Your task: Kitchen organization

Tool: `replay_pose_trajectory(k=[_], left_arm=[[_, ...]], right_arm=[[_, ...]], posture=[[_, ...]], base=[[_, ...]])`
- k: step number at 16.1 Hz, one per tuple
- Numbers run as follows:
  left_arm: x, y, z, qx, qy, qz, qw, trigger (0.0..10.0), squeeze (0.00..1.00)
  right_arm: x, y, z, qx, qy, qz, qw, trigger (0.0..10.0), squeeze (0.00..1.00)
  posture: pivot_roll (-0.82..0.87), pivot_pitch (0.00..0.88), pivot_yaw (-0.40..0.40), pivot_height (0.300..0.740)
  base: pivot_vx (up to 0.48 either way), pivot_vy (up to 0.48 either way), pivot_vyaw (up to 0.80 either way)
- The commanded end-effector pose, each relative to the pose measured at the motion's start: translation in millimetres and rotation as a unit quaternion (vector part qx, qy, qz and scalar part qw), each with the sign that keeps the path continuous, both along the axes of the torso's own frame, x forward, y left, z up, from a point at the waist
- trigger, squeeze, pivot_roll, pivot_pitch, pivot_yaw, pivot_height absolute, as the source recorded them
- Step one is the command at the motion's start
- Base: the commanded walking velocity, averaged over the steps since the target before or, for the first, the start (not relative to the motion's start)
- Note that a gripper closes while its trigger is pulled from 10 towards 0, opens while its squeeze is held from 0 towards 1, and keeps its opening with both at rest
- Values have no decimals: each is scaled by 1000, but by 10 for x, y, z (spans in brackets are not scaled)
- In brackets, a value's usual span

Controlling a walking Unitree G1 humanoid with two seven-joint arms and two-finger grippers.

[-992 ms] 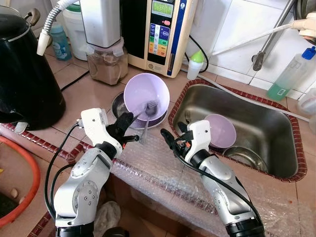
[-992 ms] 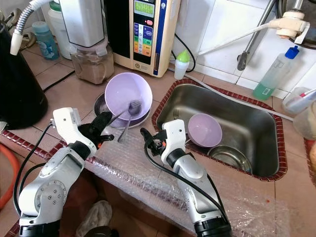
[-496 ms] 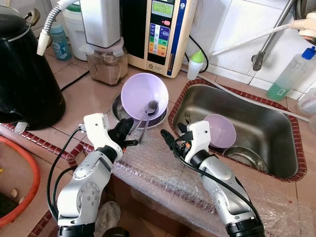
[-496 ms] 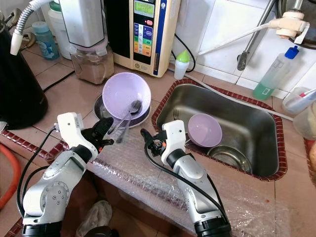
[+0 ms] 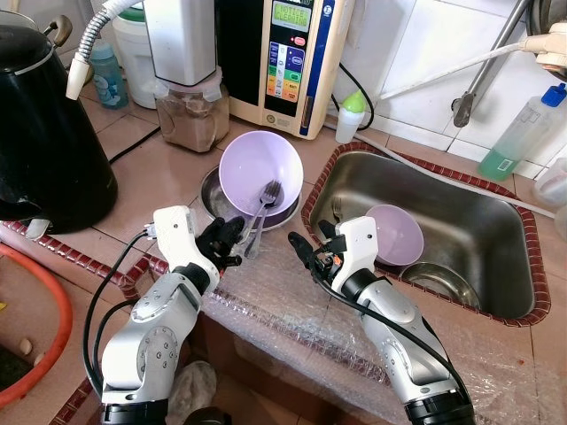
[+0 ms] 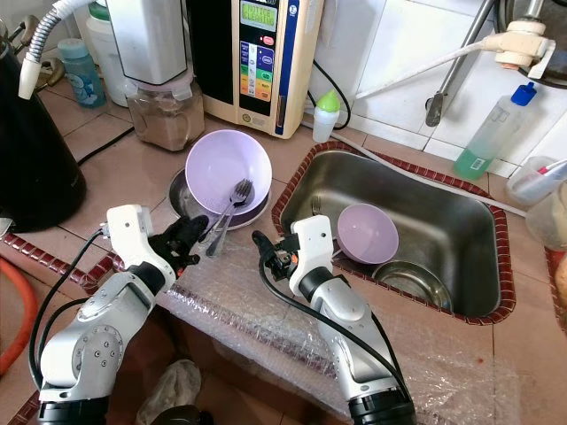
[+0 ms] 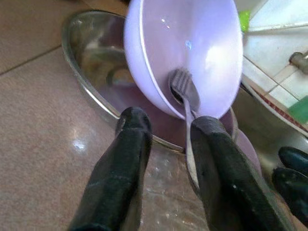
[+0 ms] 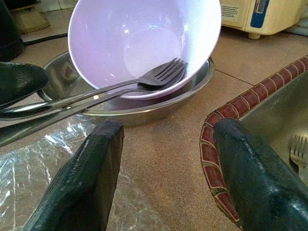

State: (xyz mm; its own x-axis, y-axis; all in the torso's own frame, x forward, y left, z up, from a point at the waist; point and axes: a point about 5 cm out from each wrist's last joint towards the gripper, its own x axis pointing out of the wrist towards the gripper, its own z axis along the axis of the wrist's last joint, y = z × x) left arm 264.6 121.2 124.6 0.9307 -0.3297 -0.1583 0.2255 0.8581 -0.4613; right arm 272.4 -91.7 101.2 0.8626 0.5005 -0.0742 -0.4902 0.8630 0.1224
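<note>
A lilac bowl (image 5: 257,164) leans tilted in a shallow steel dish (image 5: 210,188) on the tiled counter. A fork and a spoon rest with heads inside the bowl and handles running out over the dish rim. My left gripper (image 5: 229,237) sits at those handle ends, open; in the left wrist view one handle (image 7: 185,91) runs along the inside of one finger of my left gripper (image 7: 171,119). My right gripper (image 5: 310,237) hovers open between dish and sink, facing the bowl (image 8: 139,43). A second lilac bowl (image 5: 396,235) lies in the sink.
The steel sink (image 5: 416,164) also holds a steel bowl (image 5: 438,282) and a fork (image 5: 337,210). Bubble wrap (image 5: 292,301) covers the counter's front edge. A black kettle (image 5: 49,133), blender jar (image 5: 190,115), water machine (image 5: 283,62) and green bottle (image 5: 518,133) stand around.
My left gripper lowered. The handle it was at came down beside the other one. The right arm stayed put.
</note>
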Motion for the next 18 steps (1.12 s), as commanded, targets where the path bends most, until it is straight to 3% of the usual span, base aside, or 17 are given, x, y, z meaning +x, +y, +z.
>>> replay_pose_trajectory(k=[1, 5, 6, 7, 14, 15, 16, 17, 18], left_arm=[[-42, -36, 42, -9, 0, -18, 1000, 10000, 1000], [-121, 10, 6, -7, 16, -25, 1000, 10000, 1000], [-142, 10, -21, -6, 24, -30, 999, 10000, 86], [-150, 9, -32, -10, 31, -34, 999, 10000, 0], [-117, -58, -88, -28, 54, -51, 997, 10000, 0], [-105, -60, -83, -33, 53, -50, 997, 5176, 0], [-82, -58, -70, -41, 53, -46, 997, 1412, 0], [-76, -56, -64, -45, 52, -44, 997, 0, 0], [-72, -52, -60, -49, 52, -41, 997, 0, 0]], right_arm=[[20, -54, 18, -1, -5, -10, 1000, 10000, 0], [11, -61, 6, -1, -3, -9, 1000, 10000, 0], [9, -57, 5, 0, -2, -8, 1000, 10000, 0], [10, -54, 6, 0, -2, -8, 1000, 10000, 0], [5, -63, 10, 0, -3, -10, 1000, 10000, 0], [5, -66, 11, -1, -3, -11, 1000, 10000, 0], [5, -73, 12, -1, -3, -12, 1000, 10000, 0], [5, -74, 11, -2, -3, -12, 1000, 10000, 0], [3, -73, 9, -2, -3, -12, 1000, 10000, 0]], posture=[[42, 0, -38, 740], [48, 0, -40, 740], [47, 0, -40, 740], [46, 0, -39, 740], [33, 0, -37, 740], [30, 0, -36, 740], [30, 0, -36, 740], [30, 0, -36, 740], [30, 0, -34, 740]], base=[[0, 0, 0], [0, 0, 0], [0, 0, 0], [0, 0, 0], [0, 0, 0], [0, 0, 0], [0, 0, 0], [0, 0, 0], [0, 0, 0]])
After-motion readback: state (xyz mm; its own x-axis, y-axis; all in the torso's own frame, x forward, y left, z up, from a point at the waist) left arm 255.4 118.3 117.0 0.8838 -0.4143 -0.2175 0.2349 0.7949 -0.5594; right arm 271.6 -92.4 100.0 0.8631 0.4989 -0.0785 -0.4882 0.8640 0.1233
